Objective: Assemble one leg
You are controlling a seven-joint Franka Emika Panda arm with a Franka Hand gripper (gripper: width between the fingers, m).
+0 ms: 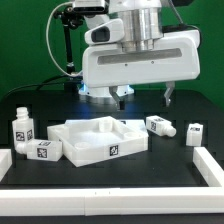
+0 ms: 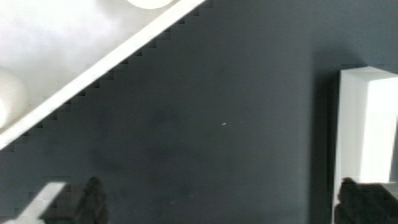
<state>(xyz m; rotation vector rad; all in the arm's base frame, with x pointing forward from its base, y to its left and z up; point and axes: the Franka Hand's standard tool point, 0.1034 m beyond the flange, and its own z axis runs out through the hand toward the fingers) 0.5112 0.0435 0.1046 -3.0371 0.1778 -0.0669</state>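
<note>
Several legs lie on the black table. Each is a small white peg with a black-and-white tag. One leg [image 1: 19, 130] stands at the exterior view's left with another leg [image 1: 41, 151] just in front of it. A third leg [image 1: 160, 125] and a fourth [image 1: 194, 132] lie at the right. My gripper [image 1: 144, 97] hangs open and empty above the table, in front of the large white tray-like piece [image 1: 100, 138]. In the wrist view the gripper [image 2: 217, 205] shows two dark fingertips [image 2: 71, 200] wide apart over bare table; no leg shows there.
A low white rail [image 1: 110, 183] runs along the table's front and up the right side [image 1: 211, 163]. In the wrist view a white edge [image 2: 107, 65] crosses one corner diagonally and a white strip [image 2: 368, 125] lies near one finger.
</note>
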